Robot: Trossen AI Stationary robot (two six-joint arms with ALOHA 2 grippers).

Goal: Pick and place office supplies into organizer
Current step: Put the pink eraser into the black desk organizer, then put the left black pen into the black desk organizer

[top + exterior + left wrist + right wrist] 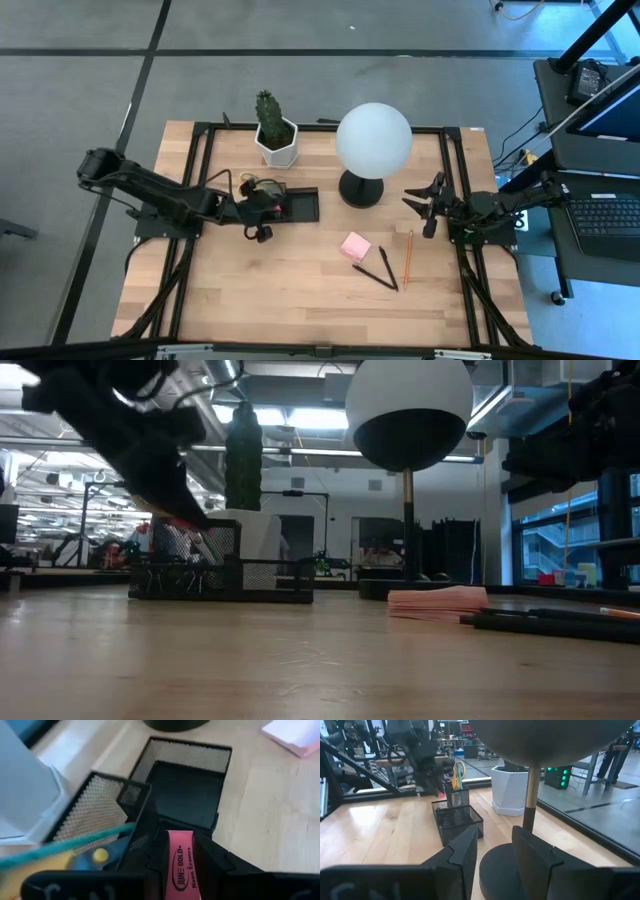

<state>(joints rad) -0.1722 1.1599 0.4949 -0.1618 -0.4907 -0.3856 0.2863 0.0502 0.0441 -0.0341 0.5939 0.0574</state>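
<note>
The black mesh organizer (pixel 298 204) stands in front of the cactus pot and left of the lamp base; its tall compartment (pixel 107 805) holds yellow-handled scissors (pixel 100 855) and a green pen (pixel 65 845), and its low tray (pixel 185 785) shows nothing inside. My left gripper (pixel 180 845) hovers over the organizer's near left side (pixel 262 212), shut on a pink eraser (pixel 180 865). The pink sticky-note pad (pixel 355 246), two black pens (pixel 380 272) and an orange pencil (pixel 408 258) lie flat on the table. My right gripper (pixel 495 837) waits open beside the lamp base (pixel 412 200). My left gripper pinches the pink eraser between its two fingers, one on each long side (pixel 169 855). The eraser lies along the fingers, its free end (pixel 178 836) pointing out toward the organizer's low tray. It is lifted clear of the table, slanting down over the organizer (pixel 185 522).
A white globe lamp (pixel 373 140) on a black base (pixel 361 188) stands just right of the organizer. A cactus in a white hexagonal pot (pixel 276 135) stands behind it. Bare wood lies toward the near edge (pixel 300 300).
</note>
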